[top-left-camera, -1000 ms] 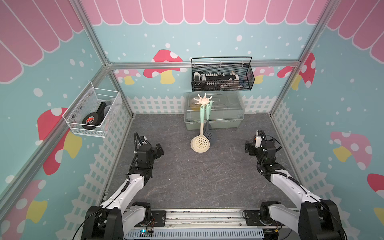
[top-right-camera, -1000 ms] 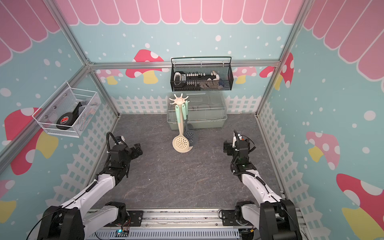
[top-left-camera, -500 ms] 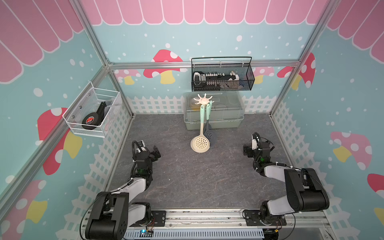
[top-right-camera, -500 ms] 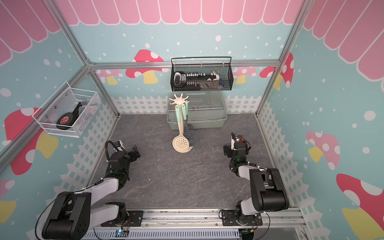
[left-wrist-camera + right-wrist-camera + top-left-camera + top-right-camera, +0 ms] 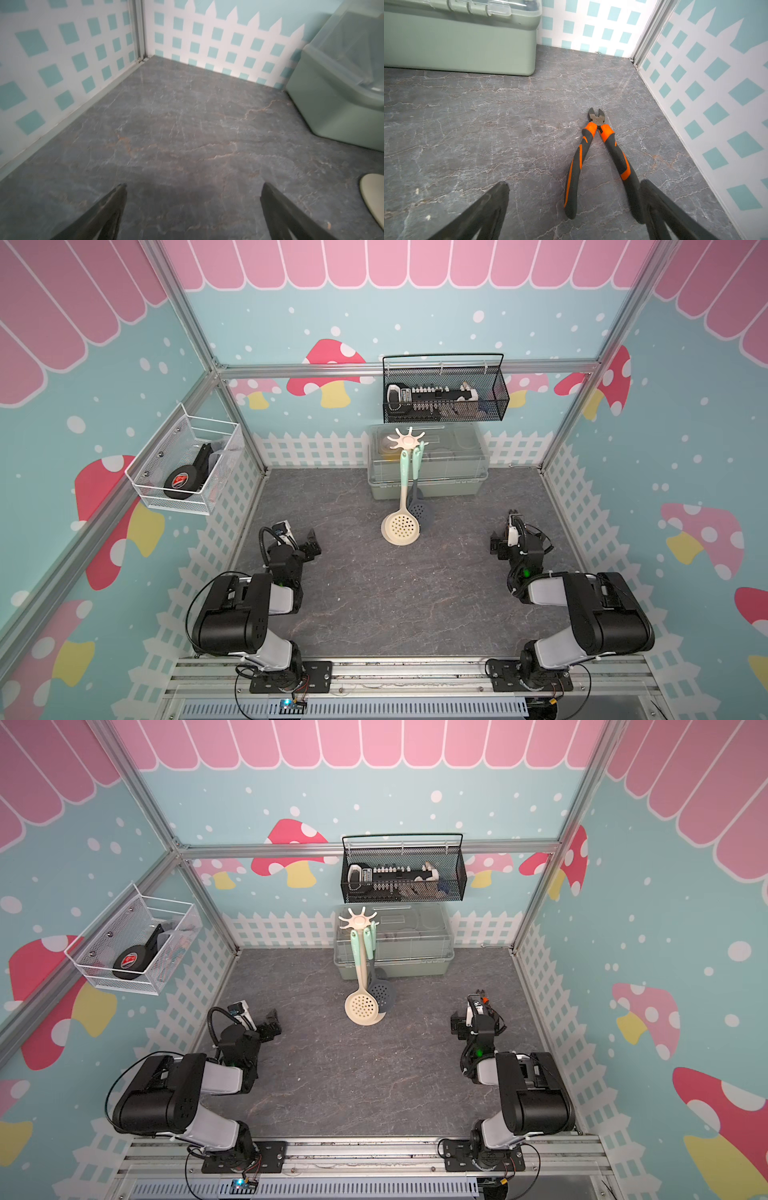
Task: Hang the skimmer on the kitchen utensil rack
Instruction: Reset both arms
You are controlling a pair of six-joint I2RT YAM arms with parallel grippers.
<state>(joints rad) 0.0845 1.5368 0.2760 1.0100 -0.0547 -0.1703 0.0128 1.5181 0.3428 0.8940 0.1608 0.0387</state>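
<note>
Grey stone-patterned tabletop is stretching between pastel mushroom walls. Toward the back, the kitchen utensil rack is standing just in front of a green lidded box. The skimmer is hanging from one of the rack's hooks, mint handle up and perforated cream bowl dangling low; both top views are showing this. A grey slotted utensil is hanging beside it. The left claw is hovering low near the left wall, its jaws spread wide and gripping nothing, with bare tabletop showing between them in the left wrist view. The right claw is hovering near the right wall, likewise spread and empty. Orange-handled pliers are lying on the tabletop ahead of it, one handle running just beside a finger.
</note>
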